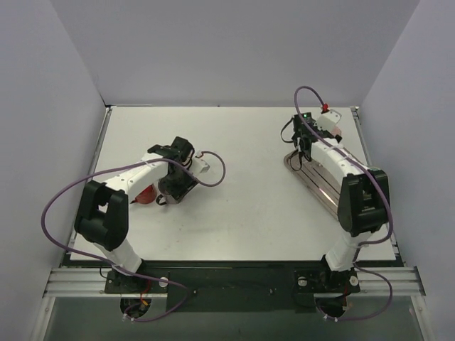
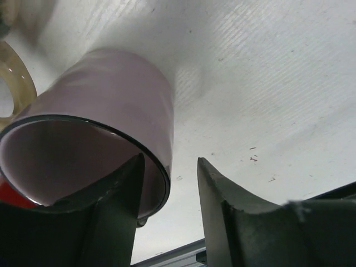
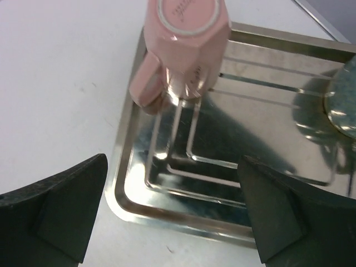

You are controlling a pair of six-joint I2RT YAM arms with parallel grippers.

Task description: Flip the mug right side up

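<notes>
One inverted pink mug (image 3: 186,44) shares the tray (image 3: 167,189) with a greenish object (image 3: 342,105).

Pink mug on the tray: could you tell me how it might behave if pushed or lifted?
The pink mug looks glazed and rigid, so probably slippery and breakable if dropped. Standing rim-down on the shiny ribbed tray, it would likely slide rather than roll. Its handle sticks out to one side, so a lift may swing off-centre.

Bright, even overhead light; glare on the metal tray (image 3: 167,167); soft shadows, blurred wrist foregrounds
</notes>
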